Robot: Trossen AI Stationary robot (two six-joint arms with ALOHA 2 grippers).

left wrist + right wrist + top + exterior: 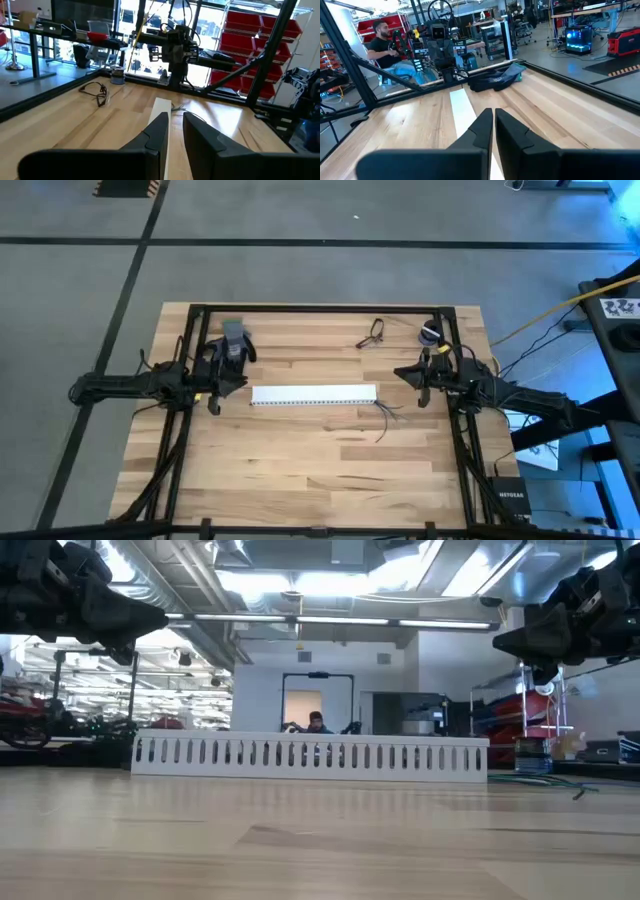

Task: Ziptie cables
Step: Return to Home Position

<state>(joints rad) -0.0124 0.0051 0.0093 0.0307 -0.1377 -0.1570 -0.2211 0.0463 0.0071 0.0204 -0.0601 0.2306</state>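
Cables point(386, 412), thin dark grey-black wires with splayed strands: loose on the pale wooden plank table point(300, 470), near the right claw point(400, 371), just ahead of it and a little to one side, at the nearer end of a long white slotted plastic duct point(313, 394). Well apart from the left claw point(241, 382), off at the duct's far end. Between the two claws, lengthwise: the duct, one end toward each, touched by neither. Right claw: hangs clear above the tabletop, dark fingers point(482, 125) pressed all but together, clenched on nothing. Left claw: hangs likewise clear of the wood, released, fingers point(159, 132) a narrow gap apart, the duct showing through that gap. Close beside the left claw, a crumpled dark bag point(236, 345). To the right claw's other side, a small round roll point(430, 333) and a thin dark looped wire point(372, 332). Beyond the left claw, past the table's edge, a seated person point(382, 42).
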